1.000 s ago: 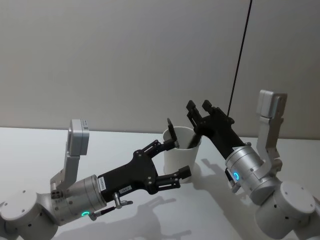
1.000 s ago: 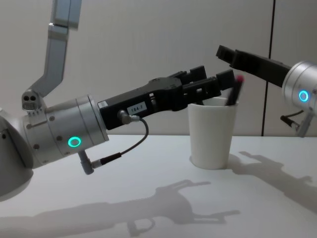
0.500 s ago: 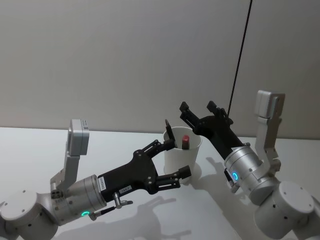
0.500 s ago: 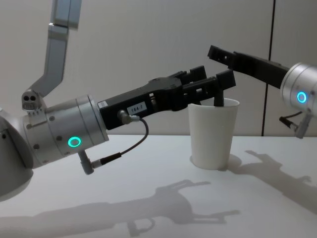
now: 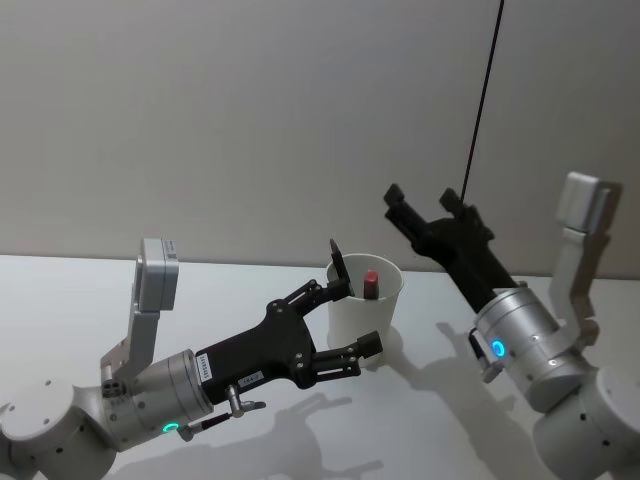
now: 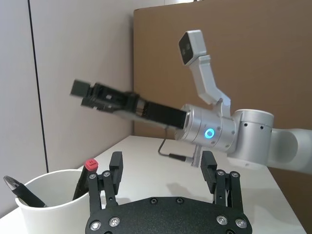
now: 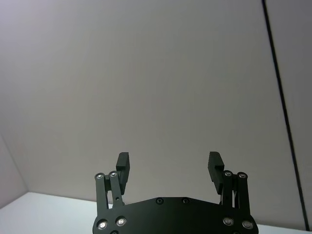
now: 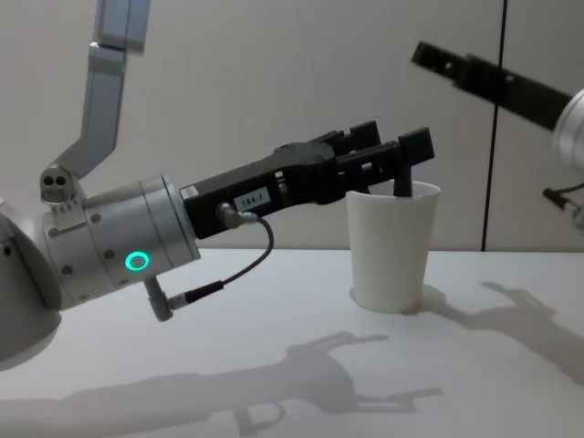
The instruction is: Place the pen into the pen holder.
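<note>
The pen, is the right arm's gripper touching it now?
Apart. The head view shows the right gripper raised, open and empty, with bare wall between it and the pen in the cup.

head view high, chest view low, sharing pen holder (image 5: 365, 300)

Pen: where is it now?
The pen stands inside the white cup, mid-table in the head view, beside the open left gripper fingers; the right gripper is open above right.
</note>
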Available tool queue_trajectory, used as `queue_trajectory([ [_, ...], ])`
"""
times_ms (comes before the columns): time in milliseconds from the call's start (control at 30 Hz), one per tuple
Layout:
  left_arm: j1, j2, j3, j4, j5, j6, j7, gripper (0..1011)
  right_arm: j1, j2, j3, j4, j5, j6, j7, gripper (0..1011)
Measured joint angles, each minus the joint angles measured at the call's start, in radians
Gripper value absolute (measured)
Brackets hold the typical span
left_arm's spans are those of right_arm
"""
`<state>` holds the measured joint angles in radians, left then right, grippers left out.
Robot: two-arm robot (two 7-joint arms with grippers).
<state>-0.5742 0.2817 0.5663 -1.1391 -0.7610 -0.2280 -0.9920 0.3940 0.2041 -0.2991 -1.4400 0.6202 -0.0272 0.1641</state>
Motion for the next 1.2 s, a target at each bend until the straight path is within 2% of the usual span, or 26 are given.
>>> queue_trajectory([
  [200, 0.000, 0.000, 0.000, 0.000, 0.000, 0.000, 0.000, 1002, -0.029, 0.005, 0.028, -0.049, 0.019, 0.008, -0.010, 1001],
  [467, 0.008, 0.001, -0.002, -0.011, 0.010, 0.004, 0.022, 1002, -0.042, 0.010, 0.029, -0.058, 0.009, 0.011, -0.013, 1001],
  [667, 0.026, 0.007, -0.009, -0.038, 0.043, 0.018, 0.076, 1002, -0.085, 0.024, 0.035, -0.090, -0.031, 0.017, -0.023, 1001],
  [1200, 0.098, 0.029, -0.033, -0.142, 0.163, 0.070, 0.285, 1002, -0.236, 0.075, 0.053, -0.201, -0.172, 0.038, -0.058, 1001],
])
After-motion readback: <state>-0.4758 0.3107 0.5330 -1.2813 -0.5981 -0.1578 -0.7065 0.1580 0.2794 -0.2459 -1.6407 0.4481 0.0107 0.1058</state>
